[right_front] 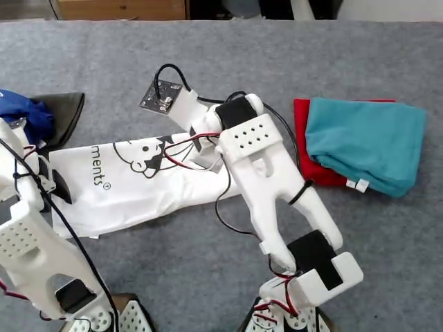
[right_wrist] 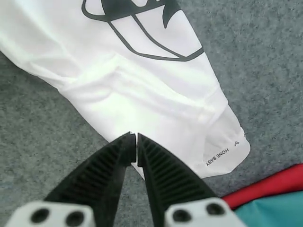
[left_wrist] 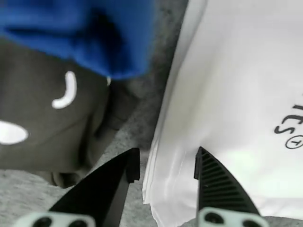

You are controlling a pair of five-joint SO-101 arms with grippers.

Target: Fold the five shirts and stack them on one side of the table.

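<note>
Grey worktop (right_front: 208,62) is bare in large parts in the high view. White shirt (right_front: 145,187) with black print is spread long and flat across the left-centre, partly folded, and its right end is overlapped by the right arm. Teal shirt (right_front: 367,142) is folded and stacked on a folded red shirt (right_front: 300,131) at the right side of the worktop, with red showing along the stack's left edge. Dark shirt (right_front: 62,114) is bunched at the far left, just beside the white shirt's left end; blue shirt (right_front: 24,111) is heaped on top of it. Left fingers (left_wrist: 218,184) are spread apart, released, straddling the white shirt's left edge: one over the fabric, one over bare worktop. Right fingers (right_wrist: 104,170) are clenched together at the white shirt's edge near the sleeve end — no cloth is pinched between them.
</note>
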